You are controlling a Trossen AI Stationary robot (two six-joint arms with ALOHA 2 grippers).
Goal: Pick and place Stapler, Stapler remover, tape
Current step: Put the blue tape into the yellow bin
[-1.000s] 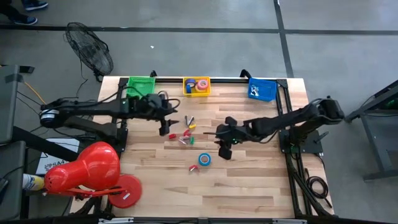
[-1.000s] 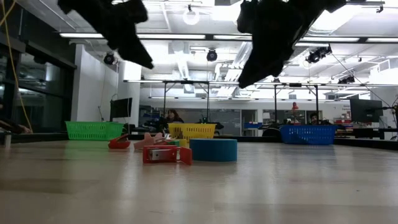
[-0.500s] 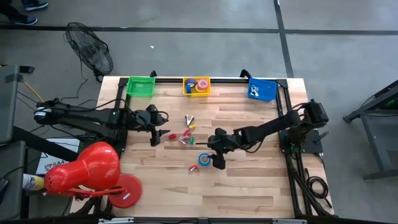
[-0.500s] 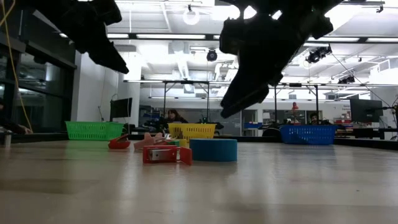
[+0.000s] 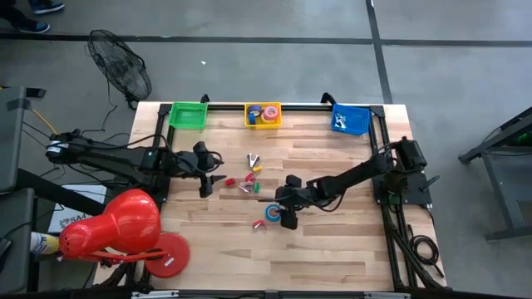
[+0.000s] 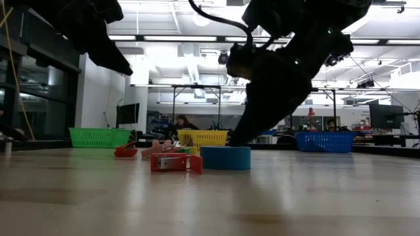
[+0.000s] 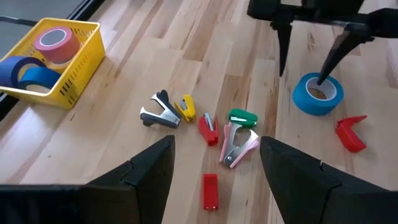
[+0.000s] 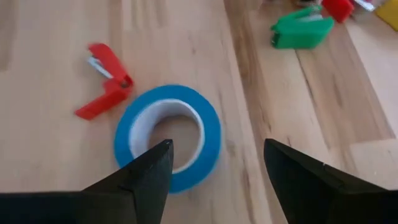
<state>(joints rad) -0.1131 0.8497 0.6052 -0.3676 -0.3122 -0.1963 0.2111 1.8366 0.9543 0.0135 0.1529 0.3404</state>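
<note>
The right gripper [image 5: 280,213] hangs over the blue tape [image 5: 273,213], fingers apart and empty; in the left wrist view one finger points into the roll's core and the other stands outside its wall, so the step in hand looks like a pinch on the ring's wall.

The tape lies flat on the table [image 5: 332,249], a little past centre toward 6 o'clock in the high view; a red stapler [image 5: 258,224] lies just beside it at 8 o'clock, apart from the roll, and a green stapler [image 5: 257,188] sits farther off at 11 o'clock.

To do it well, I would come straight down until the tips are near the wood, keep one finger inside the core and one outside, then close on the wall; a slanted approach could shove the roll into the red stapler (it looks light enough to skid).

The yellow bin [image 5: 263,115] at 12 o'clock already holds other rolls, so that is probably the destination; lift clear of the small staplers before swinging over.

The left gripper [image 5: 207,178] waits near 9 o'clock, fingers apart, holding nothing.
</note>
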